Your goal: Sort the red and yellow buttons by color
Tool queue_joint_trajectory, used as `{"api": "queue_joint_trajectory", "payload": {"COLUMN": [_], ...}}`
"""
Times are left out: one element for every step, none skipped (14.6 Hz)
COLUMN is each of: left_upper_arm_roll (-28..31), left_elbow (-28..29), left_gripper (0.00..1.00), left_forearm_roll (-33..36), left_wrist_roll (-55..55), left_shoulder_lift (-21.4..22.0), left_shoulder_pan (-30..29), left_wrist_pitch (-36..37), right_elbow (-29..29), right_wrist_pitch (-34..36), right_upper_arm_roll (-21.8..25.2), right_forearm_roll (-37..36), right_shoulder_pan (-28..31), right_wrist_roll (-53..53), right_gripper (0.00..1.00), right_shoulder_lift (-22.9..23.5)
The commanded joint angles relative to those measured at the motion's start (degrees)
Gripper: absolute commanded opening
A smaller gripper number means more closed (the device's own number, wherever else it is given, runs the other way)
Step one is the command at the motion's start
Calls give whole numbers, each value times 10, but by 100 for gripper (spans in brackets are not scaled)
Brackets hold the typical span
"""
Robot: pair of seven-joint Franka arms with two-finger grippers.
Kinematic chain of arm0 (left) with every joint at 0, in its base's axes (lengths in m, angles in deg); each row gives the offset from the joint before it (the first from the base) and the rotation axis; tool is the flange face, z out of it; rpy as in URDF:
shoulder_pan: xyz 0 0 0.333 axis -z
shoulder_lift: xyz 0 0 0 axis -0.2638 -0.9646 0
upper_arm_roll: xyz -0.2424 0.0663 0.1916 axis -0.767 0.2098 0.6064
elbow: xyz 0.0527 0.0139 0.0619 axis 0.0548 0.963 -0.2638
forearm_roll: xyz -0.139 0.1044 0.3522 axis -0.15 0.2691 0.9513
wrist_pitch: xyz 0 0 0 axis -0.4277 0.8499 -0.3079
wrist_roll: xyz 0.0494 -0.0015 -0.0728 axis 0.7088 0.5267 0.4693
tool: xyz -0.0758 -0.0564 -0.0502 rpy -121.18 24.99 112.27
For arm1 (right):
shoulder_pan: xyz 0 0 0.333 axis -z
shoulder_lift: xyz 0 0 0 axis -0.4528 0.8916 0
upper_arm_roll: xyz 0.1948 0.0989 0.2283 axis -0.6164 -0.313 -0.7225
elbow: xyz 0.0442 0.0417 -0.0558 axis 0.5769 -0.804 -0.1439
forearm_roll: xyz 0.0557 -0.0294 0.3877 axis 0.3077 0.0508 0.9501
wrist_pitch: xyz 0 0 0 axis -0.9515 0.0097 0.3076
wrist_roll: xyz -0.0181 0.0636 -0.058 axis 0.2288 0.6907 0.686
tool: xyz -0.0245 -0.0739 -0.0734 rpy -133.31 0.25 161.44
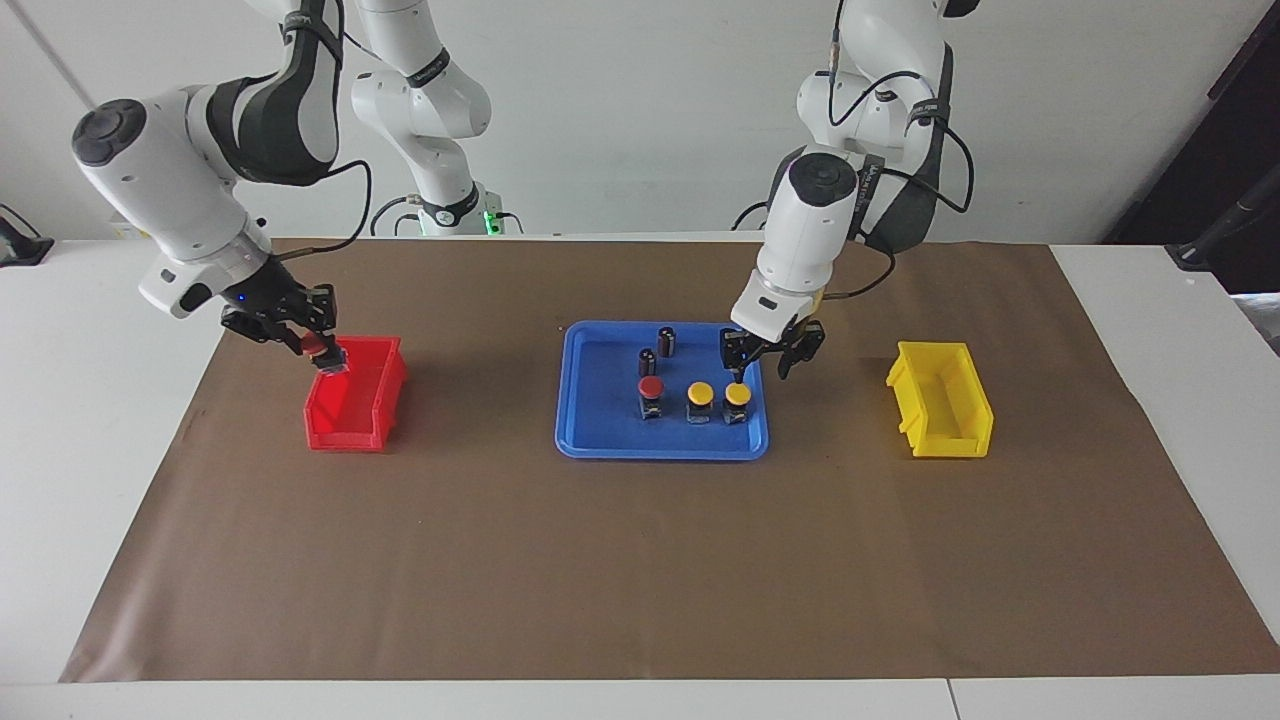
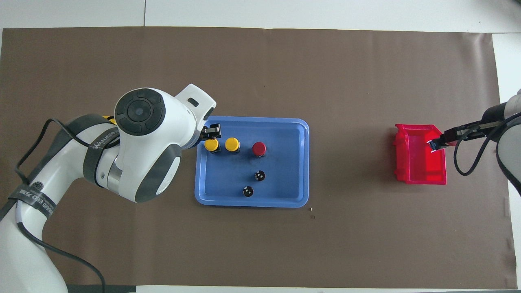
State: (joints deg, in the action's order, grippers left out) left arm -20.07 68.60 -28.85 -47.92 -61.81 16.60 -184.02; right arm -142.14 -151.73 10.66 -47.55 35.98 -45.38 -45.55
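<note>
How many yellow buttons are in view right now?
2. Both stand in the blue tray: one yellow button beside the red one, the other under the left gripper. None hidden that I can see.

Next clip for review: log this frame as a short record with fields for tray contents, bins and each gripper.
tray: blue plastic tray at mid-table, on brown paper
on tray: one red-capped button, two yellow-capped buttons, two dark capless cylinders
red bin: toward the right arm's end
yellow bin: toward the left arm's end, nothing visible inside
right gripper: over the red bin, shut on a second red-capped button
left gripper: still well above the yellow-capped button nearest the left arm's end
sorted so far: none released
</note>
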Motion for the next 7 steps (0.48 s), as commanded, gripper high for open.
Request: {"api": "queue_joint_trajectory", "payload": {"left_upper_arm_roll": [10, 10, 10, 10, 10, 10, 10], "left_elbow": [18, 30, 39, 43, 44, 45, 45], "left_gripper": [68, 68, 68, 68, 68, 68, 68], "left_forearm_roll": [9, 9, 9, 9, 9, 9, 9], "left_wrist_roll": [21, 22, 22, 23, 23, 23, 23], "left_shoulder_lift": [-11, -11, -11, -11, -11, -11, -12], "left_shoulder_pan": [16, 18, 23, 23, 23, 23, 23], "left_wrist_pitch": [-37, -50, -57, -58, -58, -58, -58], "right_elbow": [-107, -128, -146, -159, -171, -180, -189], "right_wrist_pitch": [-84, -107, -126, -142, -154, -164, -179], "right_upper_arm_roll": [-2, -2, -2, -2, -2, -2, -2], "right_forearm_roll": [8, 8, 8, 8, 8, 8, 8], "right_shoulder_pan": [12, 15, 15, 15, 15, 15, 16], "right_wrist_roll": [30, 31, 31, 32, 31, 31, 34], "right_gripper": [13, 13, 13, 13, 13, 13, 13], "right_shoulder_lift": [-57, -61, -61, -62, -62, -62, -58]}}
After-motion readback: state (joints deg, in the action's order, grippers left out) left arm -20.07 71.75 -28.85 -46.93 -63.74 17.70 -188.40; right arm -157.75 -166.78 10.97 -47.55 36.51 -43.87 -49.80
